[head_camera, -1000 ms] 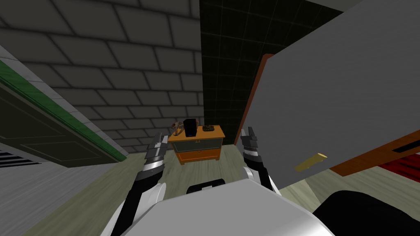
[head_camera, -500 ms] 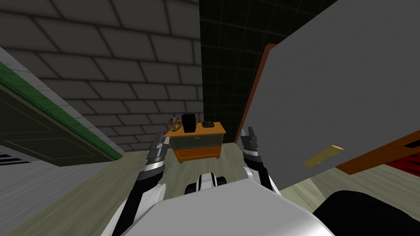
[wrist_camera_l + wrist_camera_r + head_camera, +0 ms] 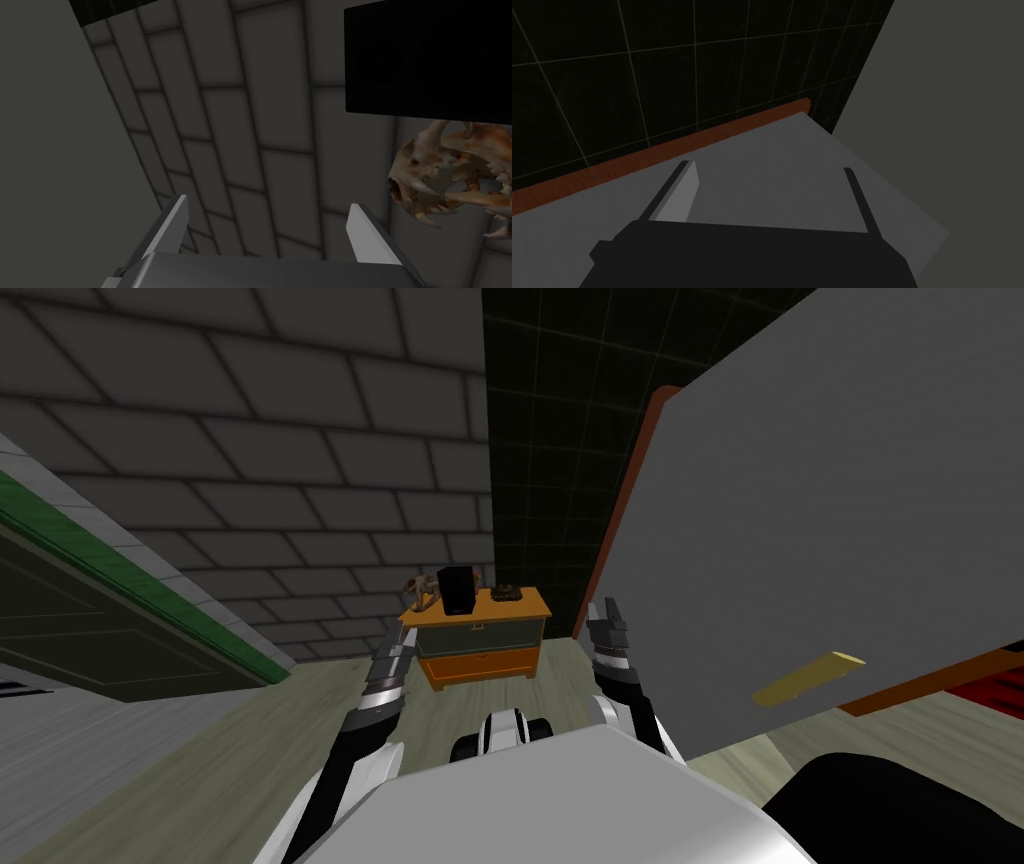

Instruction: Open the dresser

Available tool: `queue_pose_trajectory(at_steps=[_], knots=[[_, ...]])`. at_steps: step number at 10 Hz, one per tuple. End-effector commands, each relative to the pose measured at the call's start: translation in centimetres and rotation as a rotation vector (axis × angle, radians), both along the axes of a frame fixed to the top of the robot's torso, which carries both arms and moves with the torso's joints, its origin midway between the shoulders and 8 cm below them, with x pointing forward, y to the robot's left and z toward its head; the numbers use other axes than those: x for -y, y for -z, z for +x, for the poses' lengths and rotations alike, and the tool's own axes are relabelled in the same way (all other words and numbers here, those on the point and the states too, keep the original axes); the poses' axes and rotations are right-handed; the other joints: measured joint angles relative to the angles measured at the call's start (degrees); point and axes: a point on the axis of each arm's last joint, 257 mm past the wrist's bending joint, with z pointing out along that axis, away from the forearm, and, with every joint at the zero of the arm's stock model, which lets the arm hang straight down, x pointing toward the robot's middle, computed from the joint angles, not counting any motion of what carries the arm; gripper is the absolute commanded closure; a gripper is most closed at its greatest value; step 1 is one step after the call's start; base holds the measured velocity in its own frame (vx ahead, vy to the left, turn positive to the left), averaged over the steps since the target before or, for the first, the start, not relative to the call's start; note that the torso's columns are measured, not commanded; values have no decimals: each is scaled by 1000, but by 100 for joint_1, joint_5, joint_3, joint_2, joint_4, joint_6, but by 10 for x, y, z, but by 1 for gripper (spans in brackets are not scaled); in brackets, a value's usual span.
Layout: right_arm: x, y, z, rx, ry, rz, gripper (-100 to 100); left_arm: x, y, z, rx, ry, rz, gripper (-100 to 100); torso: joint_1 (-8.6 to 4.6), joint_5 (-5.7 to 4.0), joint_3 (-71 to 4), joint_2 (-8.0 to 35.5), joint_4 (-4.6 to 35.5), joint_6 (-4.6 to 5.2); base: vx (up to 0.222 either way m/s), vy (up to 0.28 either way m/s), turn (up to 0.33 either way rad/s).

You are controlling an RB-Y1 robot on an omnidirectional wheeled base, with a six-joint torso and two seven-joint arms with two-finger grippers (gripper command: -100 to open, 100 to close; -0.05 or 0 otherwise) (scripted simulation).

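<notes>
The dresser [image 3: 478, 649] stands ahead against the grey brick wall, small in the head view. It has an orange top, a dark grey-green upper drawer and an orange lower drawer, both shut. On top sit a bony skull [image 3: 421, 588], a black box [image 3: 456, 589] and a small dark object [image 3: 507, 592]. My left gripper [image 3: 404, 636] is raised near the dresser's left side, well short of it. In its wrist view the left gripper [image 3: 270, 225] is open and empty, with the skull [image 3: 450, 180] and black box [image 3: 430, 60] beyond. My right gripper [image 3: 603, 610] [image 3: 769, 195] is open and empty.
A large grey door panel [image 3: 830, 508] with a brown edge and a yellow handle [image 3: 808, 677] swings close on my right, beside the right arm. A green-edged dark door [image 3: 120, 588] runs along the left. Dark tiled wall [image 3: 540, 438] rises behind the dresser. Pale floor lies between me and the dresser.
The whole head view has shifted as I moved: the dresser sits slightly higher and further left, the yellow handle further right. My left hand has turned and edged inward.
</notes>
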Motion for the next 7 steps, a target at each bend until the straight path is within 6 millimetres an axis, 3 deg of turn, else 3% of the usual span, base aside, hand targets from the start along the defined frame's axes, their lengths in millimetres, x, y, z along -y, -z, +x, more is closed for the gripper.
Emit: queue_pose_trajectory(at_steps=[1, 7], knots=[[0, 0, 0, 0, 0, 0, 0, -2, 24, 3, -21, 6, 15, -100, -1, -1, -2, -3, -1, 0, 76, -28, -16], [0, 0, 0, 0, 0, 0, 0, -6, 76, 3, -67, 19, 45, -100, 0, 0, 1, 0, 0, 0, 76, -20, -15]])
